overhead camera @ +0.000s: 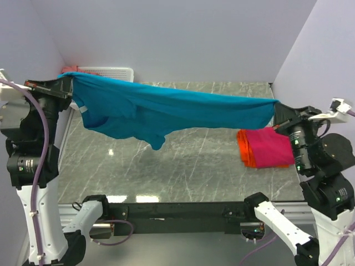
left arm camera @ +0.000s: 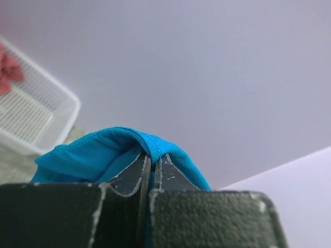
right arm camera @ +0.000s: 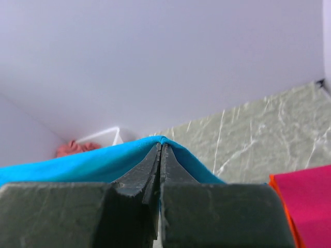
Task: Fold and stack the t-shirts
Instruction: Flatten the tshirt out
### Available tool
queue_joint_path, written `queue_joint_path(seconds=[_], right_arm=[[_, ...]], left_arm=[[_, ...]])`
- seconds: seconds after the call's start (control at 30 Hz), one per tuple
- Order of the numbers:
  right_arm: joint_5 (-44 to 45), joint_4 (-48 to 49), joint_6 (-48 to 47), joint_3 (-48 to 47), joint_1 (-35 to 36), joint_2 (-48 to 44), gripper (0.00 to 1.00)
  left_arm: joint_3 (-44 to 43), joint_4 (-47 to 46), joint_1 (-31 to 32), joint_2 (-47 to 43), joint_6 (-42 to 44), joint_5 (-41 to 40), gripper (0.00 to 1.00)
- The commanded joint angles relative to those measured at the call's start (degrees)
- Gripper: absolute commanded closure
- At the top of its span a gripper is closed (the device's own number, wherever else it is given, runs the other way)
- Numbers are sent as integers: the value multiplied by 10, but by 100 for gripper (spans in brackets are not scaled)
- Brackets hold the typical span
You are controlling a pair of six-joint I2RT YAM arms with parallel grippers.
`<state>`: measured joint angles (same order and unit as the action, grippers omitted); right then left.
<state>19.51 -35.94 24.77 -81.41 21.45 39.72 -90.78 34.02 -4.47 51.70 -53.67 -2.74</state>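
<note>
A teal-blue t-shirt (overhead camera: 166, 111) hangs stretched in the air above the table, from far left to right. My left gripper (overhead camera: 71, 84) is shut on its left end, where the cloth (left arm camera: 93, 155) folds over the tips of my left gripper (left arm camera: 153, 157). My right gripper (overhead camera: 276, 105) is shut on the right end, and the same teal-blue cloth (right arm camera: 77, 163) drapes over the closed tips of my right gripper (right arm camera: 161, 147). A folded magenta-pink t-shirt (overhead camera: 270, 147) lies on an orange t-shirt (overhead camera: 242, 148) on the table at right. A salmon-pink t-shirt (left arm camera: 8, 72) sits in the basket.
A white mesh basket (overhead camera: 113, 72) stands at the back left corner, partly behind the hanging shirt. The grey marble table (overhead camera: 183, 166) lies under the shirt. Pale walls close in the left, back and right sides.
</note>
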Motion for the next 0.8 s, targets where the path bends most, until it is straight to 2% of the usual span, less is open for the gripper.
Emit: queue_joint_path(seconds=[0.0, 0.17, 0.27, 0.3, 0.47, 0.5, 0.6, 0.77], right_arm=[[47, 3, -39, -20, 0, 17, 100], [55, 22, -61, -27, -17, 70, 100], [-2, 42, -68, -29, -71, 118, 100], [-51, 50, -69, -30, -88, 131, 100], [-153, 77, -67, -69, -177, 217, 100], [-169, 76, -63, -79, -184, 232, 100], [-193, 70, -62, -95, -193, 231, 100], [-212, 56, -57, -33, -197, 186, 100]], left_arm=[[-19, -51, -1, 21, 12, 22, 99], [-34, -64, -1, 124, 20, 46, 99], [-62, -87, -1, 205, 33, 84, 99], [-92, -86, -2, 228, 33, 92, 99], [-206, -39, -1, 354, 58, 107, 99], [-244, -27, -1, 364, 62, 110, 99], [-272, 1, -1, 372, 74, 114, 99], [-210, 48, -2, 301, 86, 51, 99]])
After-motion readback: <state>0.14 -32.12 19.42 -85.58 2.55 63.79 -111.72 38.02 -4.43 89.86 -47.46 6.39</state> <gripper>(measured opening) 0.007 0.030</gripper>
